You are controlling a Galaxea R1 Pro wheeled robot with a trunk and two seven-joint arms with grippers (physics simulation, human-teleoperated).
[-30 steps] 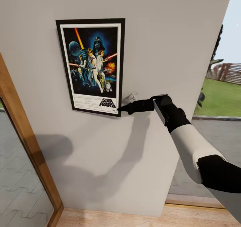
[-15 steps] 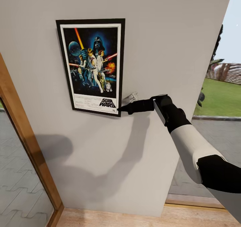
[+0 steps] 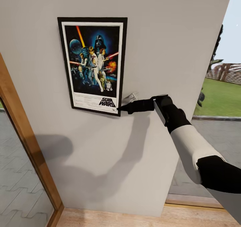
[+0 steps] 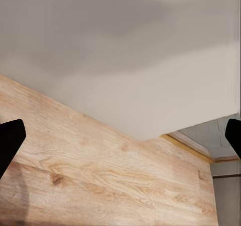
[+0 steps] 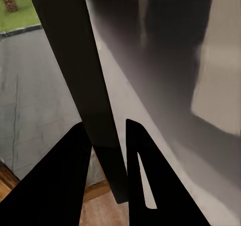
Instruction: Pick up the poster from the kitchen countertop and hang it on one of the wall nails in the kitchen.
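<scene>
Poster (image 3: 93,66) upright on wall, logo at bottom.

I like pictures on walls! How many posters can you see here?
1. The poster is up against the grey wall, with the right gripper pinching its bottom corner. More may hang elsewhere, out of view.

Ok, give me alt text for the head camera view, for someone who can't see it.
A framed Star Wars poster sits against a grey wall, its lower right corner pinched by the robot's right pincer. A wood-framed window stands to the left; lawn shows at far right.
</scene>
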